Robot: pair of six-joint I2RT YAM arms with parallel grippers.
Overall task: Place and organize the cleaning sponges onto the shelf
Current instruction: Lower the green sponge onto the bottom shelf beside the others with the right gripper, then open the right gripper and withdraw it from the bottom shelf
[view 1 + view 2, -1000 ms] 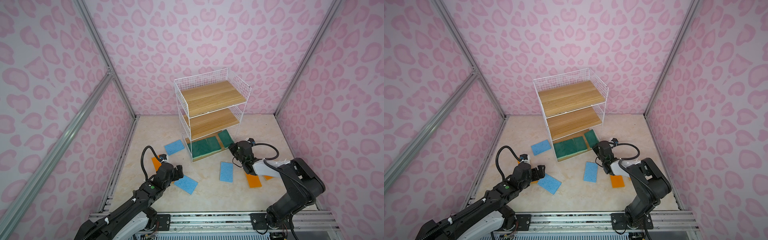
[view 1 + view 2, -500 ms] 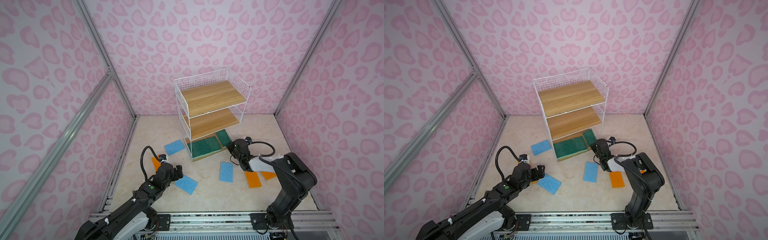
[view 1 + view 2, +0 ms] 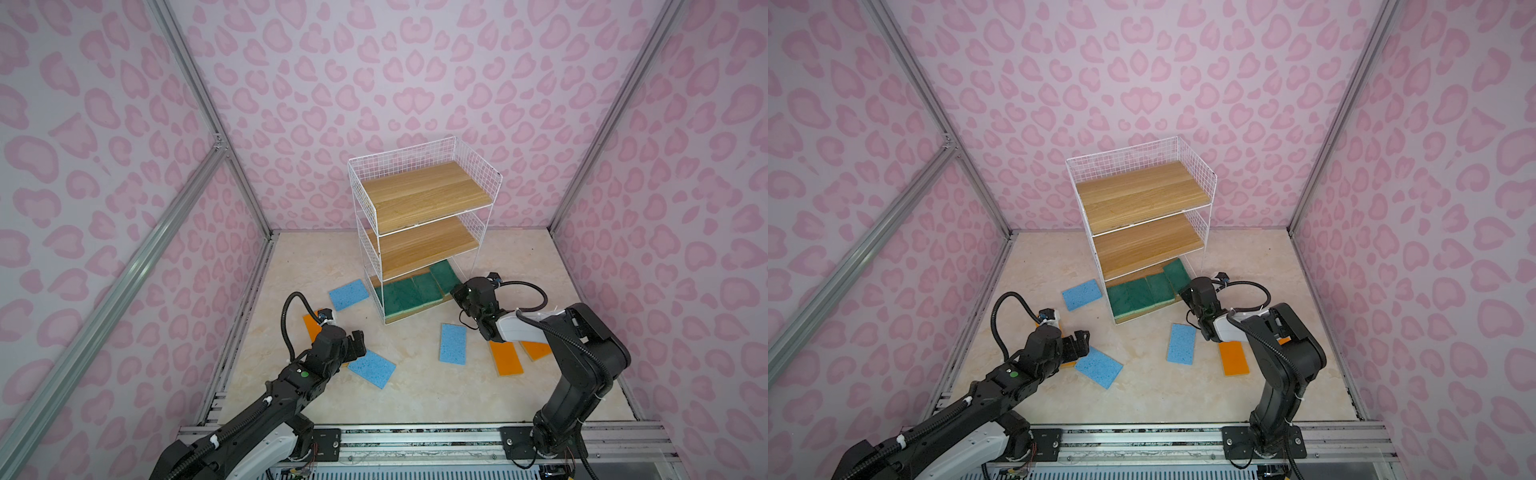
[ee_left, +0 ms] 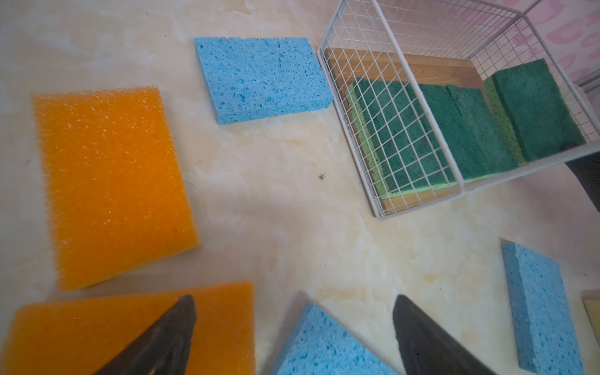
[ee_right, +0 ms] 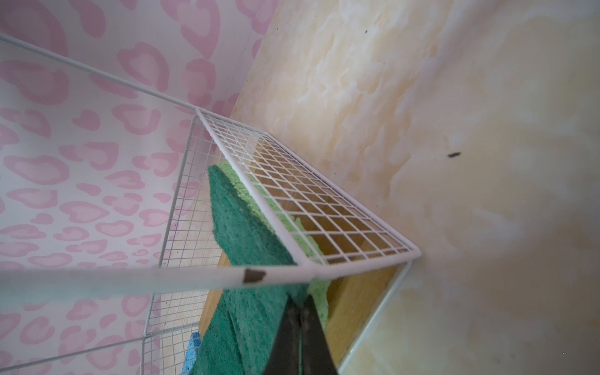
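Note:
The white wire shelf (image 3: pixel 424 195) (image 3: pixel 1138 195) stands at the back middle, its upper two boards bare. Several green cleaning sponges (image 3: pixel 409 293) (image 3: pixel 1142 293) lie side by side on its bottom board. My right gripper (image 3: pixel 456 291) (image 3: pixel 1185 293) (image 5: pixel 300 298) is shut, and its tips press on the near end of the rightmost green sponge (image 5: pixel 246 233) under the shelf's front wire. My left gripper (image 3: pixel 359 338) (image 3: pixel 1081 338) (image 4: pixel 293 298) hangs open and empty over the corner of a blue sponge (image 3: pixel 372 368) (image 4: pixel 324 344), beside an orange sponge (image 4: pixel 97 331).
On the floor lie blue sponges (image 3: pixel 453 344) (image 3: pixel 349 294) and orange sponges (image 3: pixel 505 357) (image 3: pixel 536 349) (image 3: pixel 311 326). The right forearm crosses above the orange pair. Pink patterned walls close the cell on three sides.
My right gripper, still shut, has moved left to the shelf's lower right corner and onto the rightmost green sponge. The left arm has not moved.

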